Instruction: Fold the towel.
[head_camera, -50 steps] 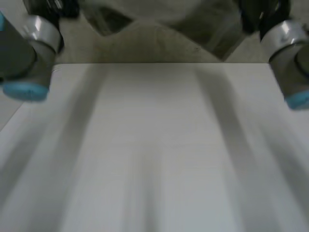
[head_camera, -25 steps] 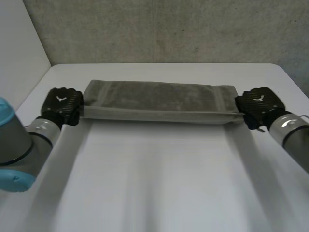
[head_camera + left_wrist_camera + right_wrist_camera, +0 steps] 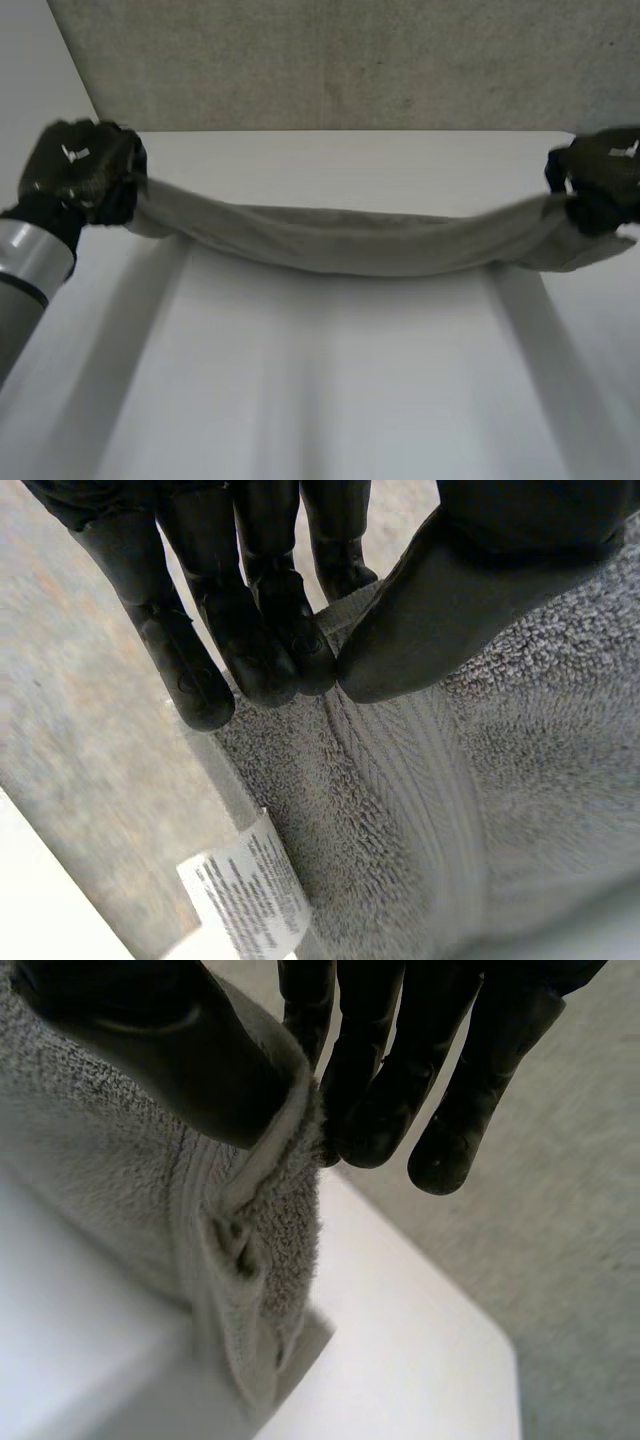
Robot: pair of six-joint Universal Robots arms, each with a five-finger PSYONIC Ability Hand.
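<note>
Illegible print, label (image 3: pixel 245 885) on towel (image 3: pixel 450 780)

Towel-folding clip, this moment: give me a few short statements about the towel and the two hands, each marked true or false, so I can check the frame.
1. The left hand and the right hand each hold one end of the towel. True.
2. The towel lies spread out flat. False: it is strung between the two hands and sags in the middle.
3. A white care label shows on the towel's edge, just beyond the left hand's fingertips. True.
4. The right hand is open and off the towel. False: its thumb and fingers pinch the towel's edge.
5. The left hand rests flat on top of the towel. False: it pinches the edge between thumb and fingers.
</note>
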